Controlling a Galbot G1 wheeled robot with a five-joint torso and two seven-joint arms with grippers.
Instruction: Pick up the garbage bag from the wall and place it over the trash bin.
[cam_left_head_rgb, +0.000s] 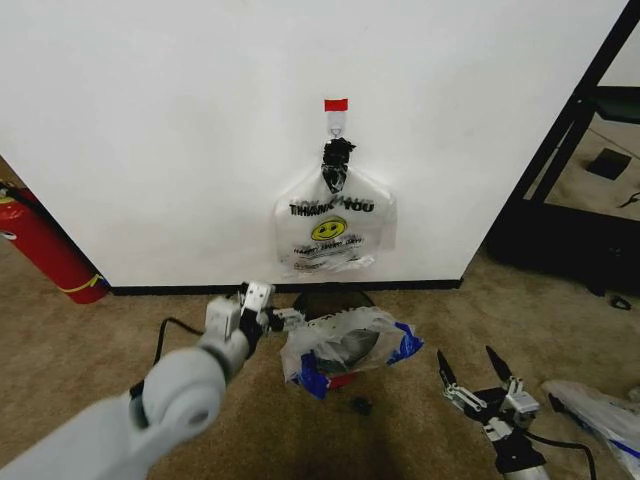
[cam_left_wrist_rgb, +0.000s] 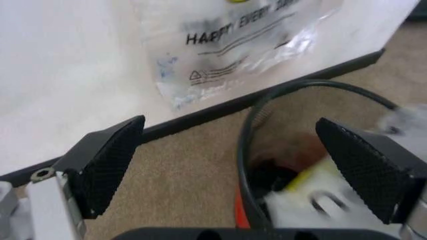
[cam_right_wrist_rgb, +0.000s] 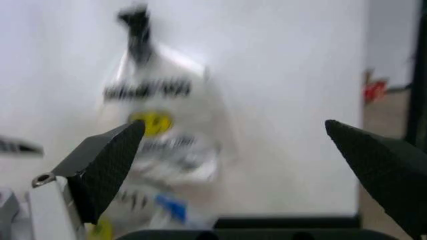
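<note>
The garbage bag (cam_left_head_rgb: 352, 346), crinkly and translucent with blue patches, lies draped over the black trash bin (cam_left_head_rgb: 318, 298) at the foot of the wall (cam_left_head_rgb: 160, 130). My left gripper (cam_left_head_rgb: 292, 318) is open at the bag's left edge. In the left wrist view the bin's black rim (cam_left_wrist_rgb: 245, 145) runs between my left gripper's (cam_left_wrist_rgb: 230, 165) spread pads (cam_left_wrist_rgb: 110, 162). My right gripper (cam_left_head_rgb: 465, 355) hangs open low on the right, away from the bin, with nothing between its fingers. From the right wrist, the right gripper (cam_right_wrist_rgb: 233, 170) faces the wall, and a blue patch of the garbage bag (cam_right_wrist_rgb: 171, 207) shows low down.
A fuller white THANK YOU smiley bag (cam_left_head_rgb: 335, 225) hangs by a black knot from the hook under red tape (cam_left_head_rgb: 336, 104). A red fire extinguisher (cam_left_head_rgb: 45, 245) stands at the left. Another plastic bag (cam_left_head_rgb: 600, 415) lies on the carpet at the right. Black furniture (cam_left_head_rgb: 570, 200) stands right of the wall.
</note>
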